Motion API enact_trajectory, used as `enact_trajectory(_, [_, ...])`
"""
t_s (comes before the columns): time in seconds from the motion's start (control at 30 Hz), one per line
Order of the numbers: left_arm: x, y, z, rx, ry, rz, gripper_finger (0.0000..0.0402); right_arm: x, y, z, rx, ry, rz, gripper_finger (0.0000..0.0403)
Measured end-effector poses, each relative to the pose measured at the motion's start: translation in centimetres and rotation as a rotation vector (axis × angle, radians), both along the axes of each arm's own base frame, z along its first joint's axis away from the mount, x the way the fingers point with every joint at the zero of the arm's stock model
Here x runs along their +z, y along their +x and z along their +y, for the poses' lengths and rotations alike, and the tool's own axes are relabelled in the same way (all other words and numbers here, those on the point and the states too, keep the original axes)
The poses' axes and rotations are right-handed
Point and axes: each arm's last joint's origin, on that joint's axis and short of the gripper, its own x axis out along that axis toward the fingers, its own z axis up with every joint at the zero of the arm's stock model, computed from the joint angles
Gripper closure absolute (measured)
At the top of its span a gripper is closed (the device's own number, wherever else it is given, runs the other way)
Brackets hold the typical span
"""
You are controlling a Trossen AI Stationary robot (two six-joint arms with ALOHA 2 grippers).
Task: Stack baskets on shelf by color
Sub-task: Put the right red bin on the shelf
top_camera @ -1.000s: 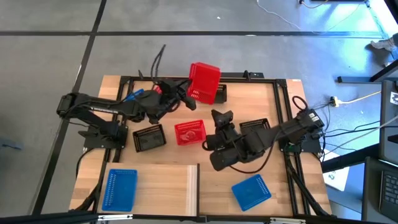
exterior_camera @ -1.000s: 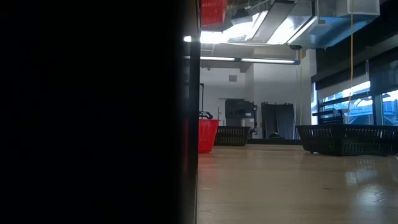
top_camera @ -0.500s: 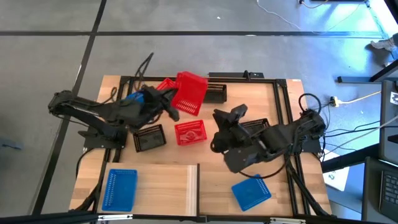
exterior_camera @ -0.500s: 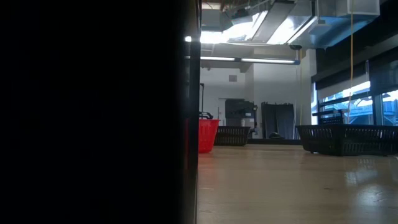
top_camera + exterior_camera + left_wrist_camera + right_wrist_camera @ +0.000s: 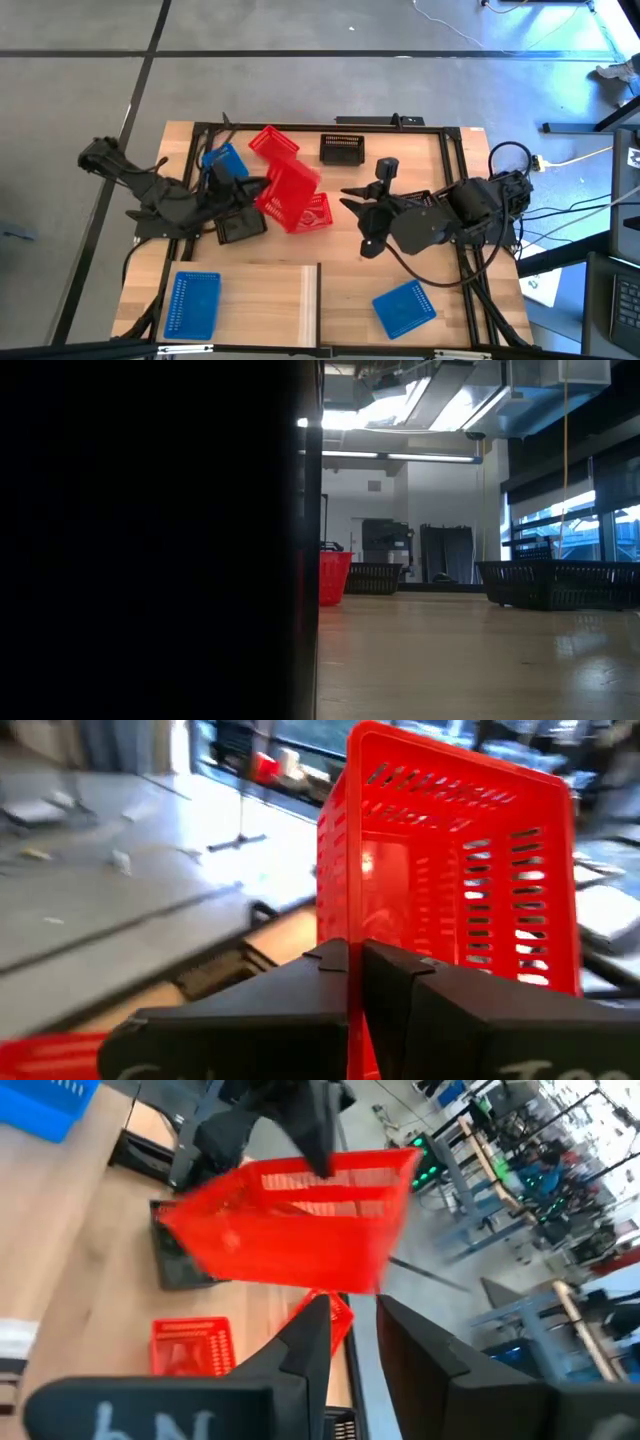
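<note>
A: Which step is in hand?

B: Red stacking. The left pincer [image 5: 355, 965] is clenched on the wall of a red basket [image 5: 290, 190], carried tilted high above a second red basket [image 5: 316, 212] standing near desk [image 5: 450, 150] centre. A third red basket [image 5: 272, 142] lies at about 11 o'clock of the carried one.

A: Right arm?

B: Right pincer [image 5: 366, 212] hangs at 3 o'clock of the red pair, fingers parted, grasping nothing. In its wrist view the fingers frame the carried basket.

A: The shelf?

B: Pale panel [image 5: 270, 295] at the desk's 6 o'clock edge, with a blue basket [image 5: 194, 303] on its left end. No red there yet.

A: What does the next move call for?

B: Judging only: level the carried basket, square it over the standing one, lower until it nests, then release. Tilt risks catching a rim.

A: Change over the last second?

B: The carried basket came from the desk's 12 o'clock side down toward centre. The right arm rose. The low view has lost the red basket at its top edge.
</note>
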Motion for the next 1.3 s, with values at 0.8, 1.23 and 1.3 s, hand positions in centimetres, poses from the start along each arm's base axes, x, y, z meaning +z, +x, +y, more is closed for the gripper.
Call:
enact_trajectory(0.8, [-2.2, -3.3, -0.8, -0.877, -0.206, 0.370, 0.0401, 0.0, 0.1, -0.2, -0.055, 0.122, -0.054, 0.0316])
enact_trajectory(1.23, [2.4, -3.2, 2.4, -0.234, -0.226, 0.049, 0.0401, 0.0, 0.1, -0.2, -0.085, 0.185, -0.086, 0.0316])
enact_trajectory(1.3, [3.1, -3.6, 2.8, -0.096, -0.165, 0.010, 0.0401, 0.0, 0.1, -0.2, -0.086, 0.185, -0.087, 0.0316])
